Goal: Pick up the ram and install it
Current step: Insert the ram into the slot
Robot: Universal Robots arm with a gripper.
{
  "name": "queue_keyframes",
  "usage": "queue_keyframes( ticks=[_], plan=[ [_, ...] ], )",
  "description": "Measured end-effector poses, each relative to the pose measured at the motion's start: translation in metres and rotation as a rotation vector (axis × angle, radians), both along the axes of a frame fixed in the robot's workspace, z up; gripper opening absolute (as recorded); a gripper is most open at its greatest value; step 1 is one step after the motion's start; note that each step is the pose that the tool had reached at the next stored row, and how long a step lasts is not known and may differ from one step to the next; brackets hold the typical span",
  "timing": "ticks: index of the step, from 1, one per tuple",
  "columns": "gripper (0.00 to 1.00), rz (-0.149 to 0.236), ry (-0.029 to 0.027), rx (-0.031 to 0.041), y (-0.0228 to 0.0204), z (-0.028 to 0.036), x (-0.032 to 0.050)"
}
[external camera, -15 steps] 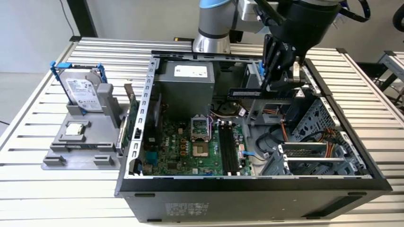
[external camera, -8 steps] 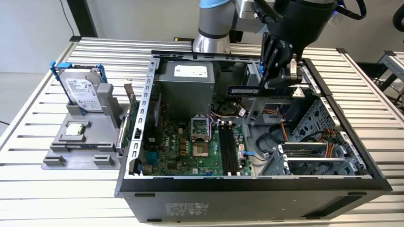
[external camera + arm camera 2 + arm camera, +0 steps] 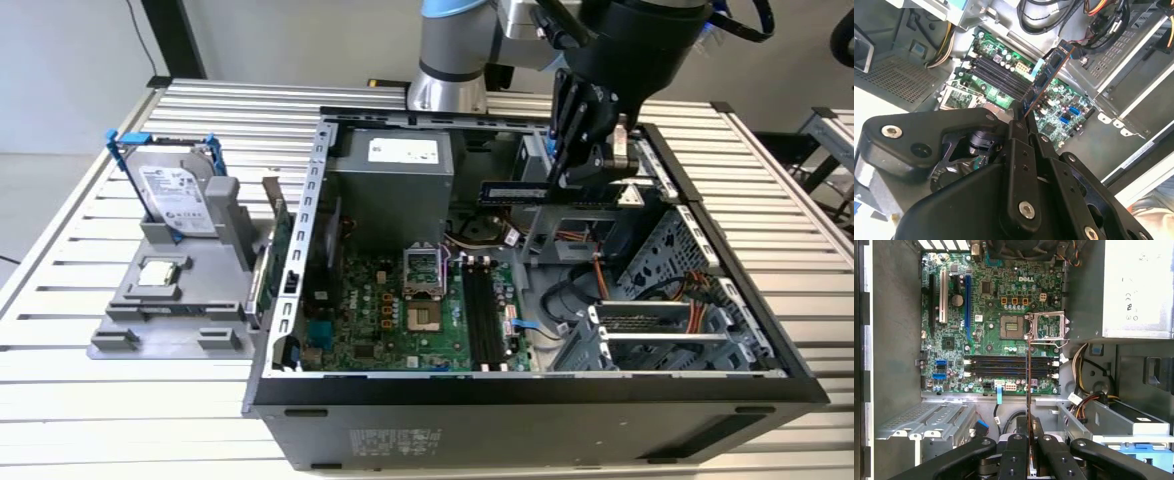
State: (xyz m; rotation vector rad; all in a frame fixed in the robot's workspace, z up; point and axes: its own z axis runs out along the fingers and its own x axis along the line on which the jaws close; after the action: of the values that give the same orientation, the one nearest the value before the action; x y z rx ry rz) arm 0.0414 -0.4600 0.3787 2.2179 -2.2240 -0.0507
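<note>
I count one ram (image 3: 513,190), and it is in my grasp: my fingers (image 3: 577,186) are closed flat on the stick near its middle, with the ends reaching out past them toward the exterior view's left and right. In both wrist views the ram (image 3: 1048,76) (image 3: 1028,385) runs out from between my fingers (image 3: 1026,119) (image 3: 1029,440), seen edge-on in the first wrist view. It hangs in the air over the one open computer case (image 3: 534,398), above the single green motherboard (image 3: 387,320) and well apart from its bank of long black slots (image 3: 1010,367); how many slots there are I cannot tell for sure. The board carries one processor socket (image 3: 1011,327) with its metal frame swung open. On the bench (image 3: 80,410), beside the case at the exterior view's left, stands one grey holder (image 3: 160,310) bearing one silver hard drive (image 3: 174,195) upright in a blue bracket and one small square chip (image 3: 160,270) lying flat.
</note>
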Motion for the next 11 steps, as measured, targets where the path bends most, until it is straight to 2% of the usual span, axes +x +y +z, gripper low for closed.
queue_keyframes(
  ticks=[6, 11],
  plan=[
    [0.0, -0.02, 0.0, 0.0001, 0.0, -0.0001, 0.0],
    [0.0, -0.094, 0.0, 0.0001, 0.0, 0.0, 0.0]
  ],
)
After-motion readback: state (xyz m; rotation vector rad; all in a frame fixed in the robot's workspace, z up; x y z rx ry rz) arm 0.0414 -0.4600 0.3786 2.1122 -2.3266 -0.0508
